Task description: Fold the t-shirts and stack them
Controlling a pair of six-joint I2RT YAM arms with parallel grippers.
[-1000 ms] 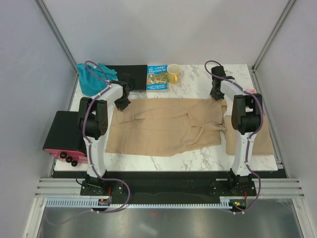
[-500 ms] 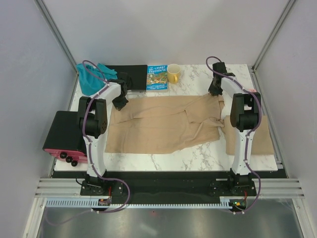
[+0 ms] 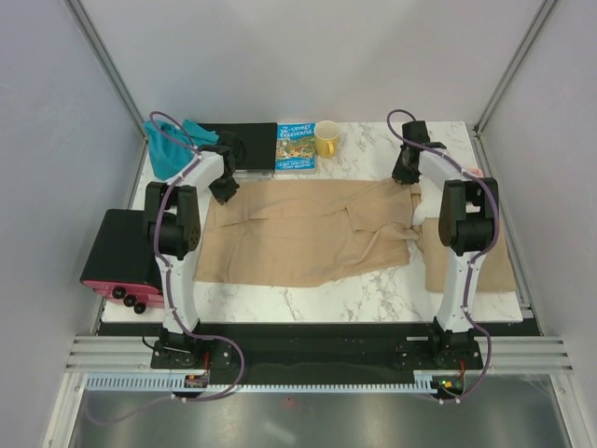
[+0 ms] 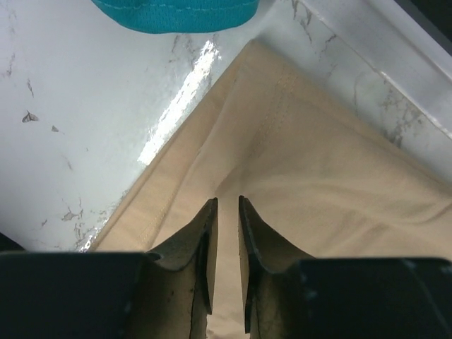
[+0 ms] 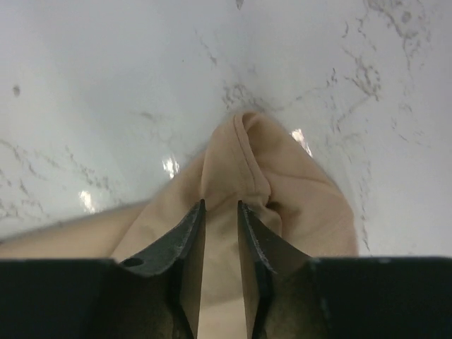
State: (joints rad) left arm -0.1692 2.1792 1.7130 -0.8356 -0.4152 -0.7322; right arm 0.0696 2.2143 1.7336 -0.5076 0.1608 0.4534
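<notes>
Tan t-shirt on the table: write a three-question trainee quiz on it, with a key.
1. True or false: the yellow mug stands on the spread tan t-shirt.
2. In the left wrist view, what lies beyond the left end effector? A. teal garment B. a plate C. a spoon
3. Short answer: what is the right end effector shut on?
Key: 1 false; 2 A; 3 nothing, it is opening.

High rear overview; two close downward wrist views on the tan t-shirt [image 3: 308,233]
</notes>
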